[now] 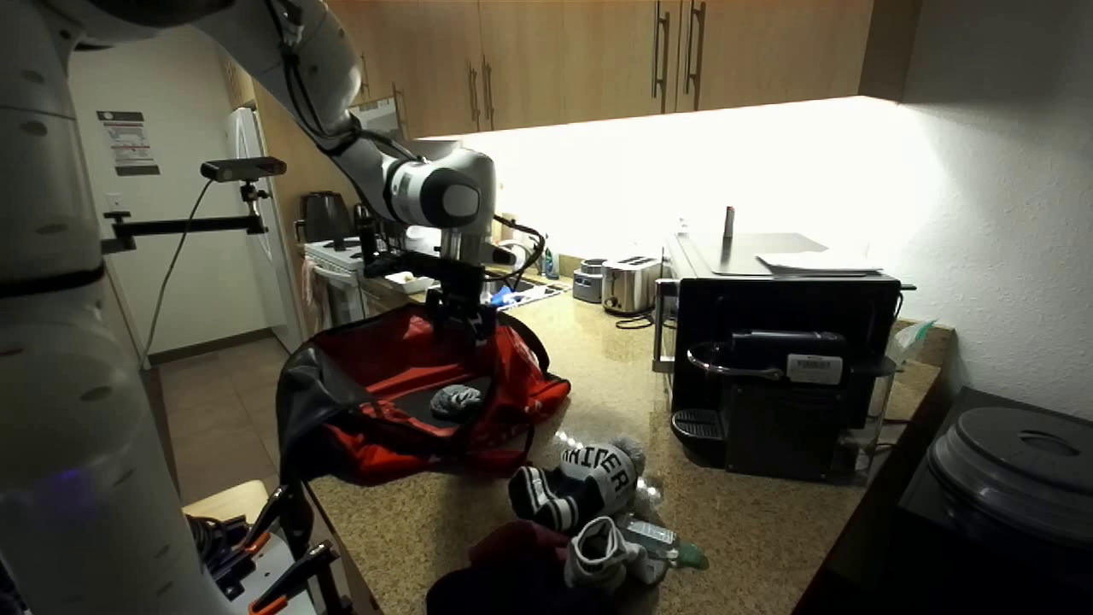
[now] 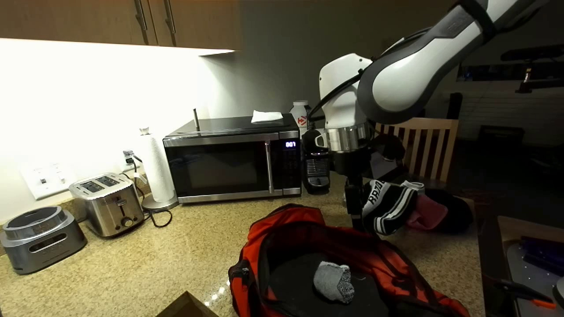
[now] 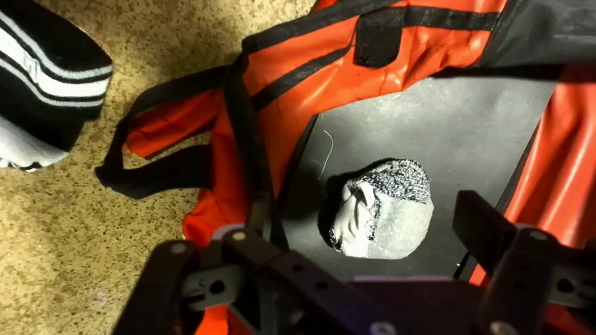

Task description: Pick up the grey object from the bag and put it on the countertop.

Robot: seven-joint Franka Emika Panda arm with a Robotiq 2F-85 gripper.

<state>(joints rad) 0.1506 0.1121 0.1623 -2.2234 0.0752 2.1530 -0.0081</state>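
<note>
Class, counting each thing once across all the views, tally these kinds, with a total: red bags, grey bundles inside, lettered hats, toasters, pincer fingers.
Red bag: 1
Grey bundle: 1
Lettered hat: 1
Toaster: 1
Pincer fingers: 2
Total: 6

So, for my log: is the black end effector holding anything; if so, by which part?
Nothing: the end effector is open, and the rounded grey fabric bundle lies inside the floppy red fabric bag.
</note>
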